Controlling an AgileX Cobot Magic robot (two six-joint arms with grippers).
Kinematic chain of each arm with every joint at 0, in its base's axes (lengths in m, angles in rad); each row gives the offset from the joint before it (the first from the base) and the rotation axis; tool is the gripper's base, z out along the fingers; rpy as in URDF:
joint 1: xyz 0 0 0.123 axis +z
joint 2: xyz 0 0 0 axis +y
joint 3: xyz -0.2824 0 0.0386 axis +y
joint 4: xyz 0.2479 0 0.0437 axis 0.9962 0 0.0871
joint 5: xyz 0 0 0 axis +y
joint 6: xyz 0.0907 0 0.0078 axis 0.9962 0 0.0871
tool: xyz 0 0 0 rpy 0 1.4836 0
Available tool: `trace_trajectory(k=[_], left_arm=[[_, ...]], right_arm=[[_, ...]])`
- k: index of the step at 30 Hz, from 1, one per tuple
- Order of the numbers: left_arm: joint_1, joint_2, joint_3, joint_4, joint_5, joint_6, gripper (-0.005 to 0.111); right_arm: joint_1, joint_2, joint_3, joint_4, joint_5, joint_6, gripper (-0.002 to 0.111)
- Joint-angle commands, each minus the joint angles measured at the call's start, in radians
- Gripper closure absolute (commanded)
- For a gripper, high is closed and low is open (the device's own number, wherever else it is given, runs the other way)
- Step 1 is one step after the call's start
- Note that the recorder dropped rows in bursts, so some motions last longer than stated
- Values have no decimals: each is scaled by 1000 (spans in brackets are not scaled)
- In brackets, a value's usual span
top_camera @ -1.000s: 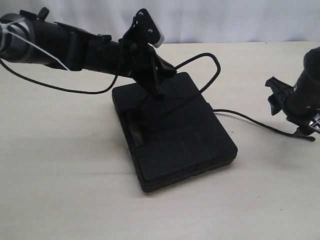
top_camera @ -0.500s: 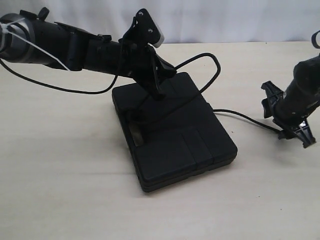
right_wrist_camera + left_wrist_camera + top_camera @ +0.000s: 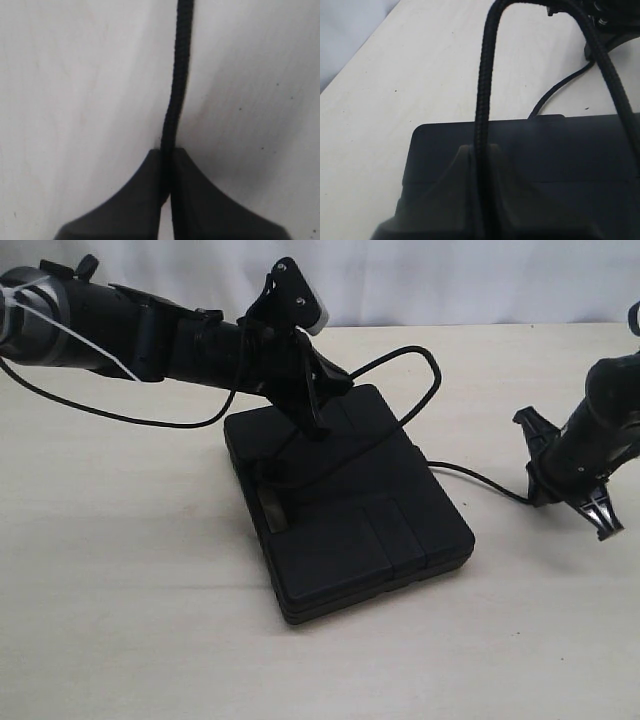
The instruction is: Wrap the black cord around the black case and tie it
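The black case [image 3: 350, 505] lies flat in the middle of the pale table [image 3: 120, 590]. The black cord [image 3: 425, 365] loops up over the case's far side, crosses its top and runs off its right edge along the table. My left gripper [image 3: 318, 430] sits just above the far part of the case, shut on the cord [image 3: 482, 115], with the case [image 3: 560, 150] right below it. My right gripper [image 3: 535, 490] is low over the table to the right of the case, shut on the cord [image 3: 176, 80] where it ends there.
A thin black arm cable [image 3: 110, 415] hangs below the left arm at the back left. A pale backdrop [image 3: 450, 280] closes the table's far edge. The left arm [image 3: 150, 335] reaches in from the upper left over the table.
My right gripper has moved left and towards the case, coming down and shutting on the cord. The left gripper and the case have stayed put.
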Motion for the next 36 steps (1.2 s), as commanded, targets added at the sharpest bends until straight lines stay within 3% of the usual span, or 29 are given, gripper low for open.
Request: trace_trajectory(k=[1,11,18,26,32,36], left_arm=[[-1,0,-6,-15,3,30,107],[9,0,-6,17,8,27,107],[132,0,-6,17,236,-59,107],[209,0,-6,17,321,-127,107],[209,1,-6,26,329,-127,107],[209,12,-6,41,378,-124,107]], right_arm=[[-3,-22,3,11,-42,-218,104],[0,-177,40,11,-161,-762,104],[13,-260,226,-10,-502,-1000,104],[126,-262,374,-345,-930,-1043,104],[174,-262,375,-538,-1043,-1051,104],[174,-260,375,-562,-1049,-1067,104]])
